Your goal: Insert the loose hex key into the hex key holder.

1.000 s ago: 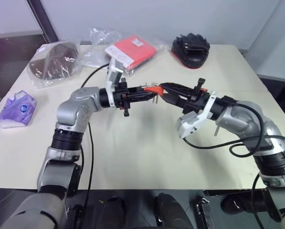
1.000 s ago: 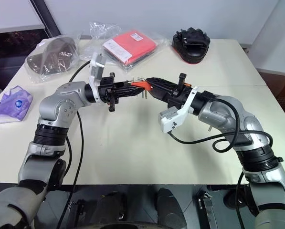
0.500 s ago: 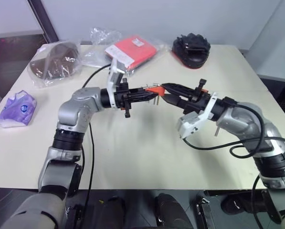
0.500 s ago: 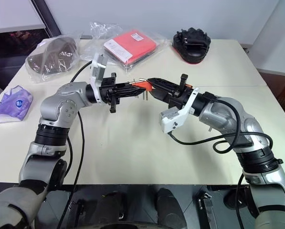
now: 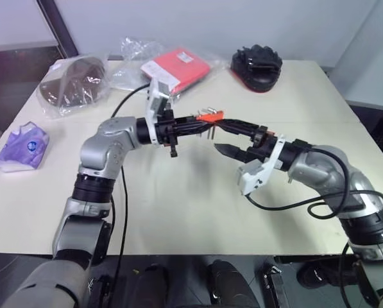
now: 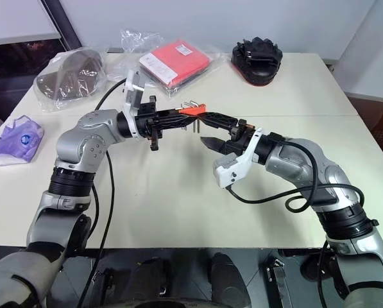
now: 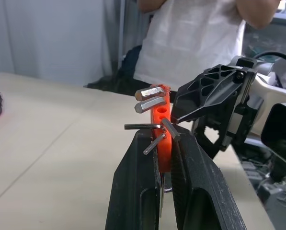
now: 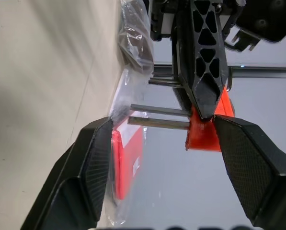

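The orange-red hex key holder [image 5: 208,118] hangs above the table's middle, with my left gripper [image 5: 203,122] shut on it. Several grey keys stick out of it [image 7: 151,92]. One thin key [image 7: 140,126] juts out sideways; I cannot tell whether it is the loose hex key. My right gripper [image 5: 231,137] stands open just right of and slightly below the holder, nothing between its fingers. In the right wrist view its fingers [image 8: 91,165] spread wide, with the holder [image 8: 205,130] and the left gripper's finger in the gap beyond them.
At the table's back lie a red packet in clear plastic [image 5: 176,66], a black object [image 5: 256,64] and a bagged brown item [image 5: 72,82]. A purple bagged mask [image 5: 22,146] sits at the left edge. A person in a white shirt [image 7: 190,38] stands beyond the table.
My right gripper has opened and sunk a little, drawing back from the holder. The left gripper has kept still with the holder in it.
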You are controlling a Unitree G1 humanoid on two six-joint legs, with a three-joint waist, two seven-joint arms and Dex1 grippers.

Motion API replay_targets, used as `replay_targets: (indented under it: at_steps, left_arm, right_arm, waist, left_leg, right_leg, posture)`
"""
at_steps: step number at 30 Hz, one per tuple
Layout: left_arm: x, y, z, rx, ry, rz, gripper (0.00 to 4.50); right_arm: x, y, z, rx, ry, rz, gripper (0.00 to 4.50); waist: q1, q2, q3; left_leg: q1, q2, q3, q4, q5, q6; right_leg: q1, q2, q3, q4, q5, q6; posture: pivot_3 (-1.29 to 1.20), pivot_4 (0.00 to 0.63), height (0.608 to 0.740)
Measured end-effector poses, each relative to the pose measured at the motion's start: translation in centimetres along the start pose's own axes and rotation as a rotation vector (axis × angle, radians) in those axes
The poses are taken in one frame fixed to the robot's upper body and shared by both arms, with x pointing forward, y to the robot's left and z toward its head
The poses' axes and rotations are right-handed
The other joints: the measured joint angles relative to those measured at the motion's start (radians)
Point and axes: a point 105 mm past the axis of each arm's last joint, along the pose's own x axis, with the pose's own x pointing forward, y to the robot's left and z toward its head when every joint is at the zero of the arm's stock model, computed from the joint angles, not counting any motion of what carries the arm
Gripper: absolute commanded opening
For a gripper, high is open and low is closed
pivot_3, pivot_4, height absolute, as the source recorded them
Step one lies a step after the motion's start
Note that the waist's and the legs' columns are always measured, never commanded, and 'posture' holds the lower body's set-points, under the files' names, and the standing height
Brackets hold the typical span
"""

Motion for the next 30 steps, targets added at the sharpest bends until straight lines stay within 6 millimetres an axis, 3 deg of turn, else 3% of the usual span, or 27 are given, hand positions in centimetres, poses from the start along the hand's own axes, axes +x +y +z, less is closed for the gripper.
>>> replay_targets:
  at_steps: [3,7,13,16,20,24,30]
  left_arm:
    - [-0.4,0.1,-0.4,0.018,0.008,0.025,0.0]
    - [-1.0,0.3,-0.7,0.022,0.002,0.073,0.0]
    - [-1.2,0.4,-0.7,0.036,-0.005,0.116,0.0]
    - [-1.3,0.4,-0.8,0.034,-0.007,0.128,0.0]
    - [-1.2,0.4,-1.1,0.023,-0.01,0.133,0.0]
    - [-1.2,0.4,-1.2,0.022,-0.011,0.137,0.0]
    - [-1.1,0.4,-1.2,0.021,-0.01,0.142,0.0]
  right_arm:
    - [-0.9,0.5,-1.7,0.165,0.114,-0.006,3.42]
    - [-3.4,0.7,-5.1,0.53,0.339,-0.096,3.42]
    - [-8.4,3.4,-9.0,1.114,0.714,-0.25,3.42]
    - [-9.9,4.6,-9.3,1.339,0.859,-0.299,3.42]
    - [-10.5,6.0,-8.6,1.635,1.023,-0.385,3.42]
    - [-12.0,7.9,-8.8,1.722,1.22,-0.428,3.42]
    - [-12.9,9.8,-9.2,1.807,1.339,-0.498,3.42]
  waist:
    - [0.003,0.0,0.0]
    - [0.005,0.0,0.0]
    - [0.014,0.0,0.0]
    - [0.015,0.001,0.0]
    - [0.019,0.001,-0.001]
    - [0.029,0.001,-0.001]
    - [0.023,0.001,-0.001]
  left_leg:
    - [0.0,0.0,0.0,0.0,0.0,0.0]
    - [0.0,0.0,-0.001,0.001,0.0,0.0]
    - [0.001,0.0,-0.002,0.001,0.0,0.0]
    - [0.001,0.0,-0.002,0.001,0.0,0.0]
    - [0.001,0.0,-0.002,0.001,0.0,0.001]
    - [0.0,-0.001,-0.001,0.001,0.0,0.0]
    - [0.0,-0.001,0.0,0.0,0.0,0.001]
  right_leg:
    - [0.0,0.0,0.0,0.0,0.0,0.0]
    - [0.0,0.0,0.0,0.003,0.0,0.0]
    - [0.0,0.0,0.0,0.004,0.0,0.0]
    - [0.0,0.0,0.0,0.004,0.0,0.0]
    - [0.0,0.001,0.0,0.004,0.0,0.0]
    - [-0.001,0.0,0.0,0.004,0.0,0.0]
    - [-0.001,0.0,0.0,0.003,0.0,0.0]
  posture:
    - [0.0,0.15,0.74]
    - [0.0,0.15,0.74]
    - [0.0,0.15,0.74]
    - [0.0,0.15,0.74]
    - [0.0,0.15,0.74]
    - [0.0,0.15,0.74]
    - [0.0,0.15,0.74]
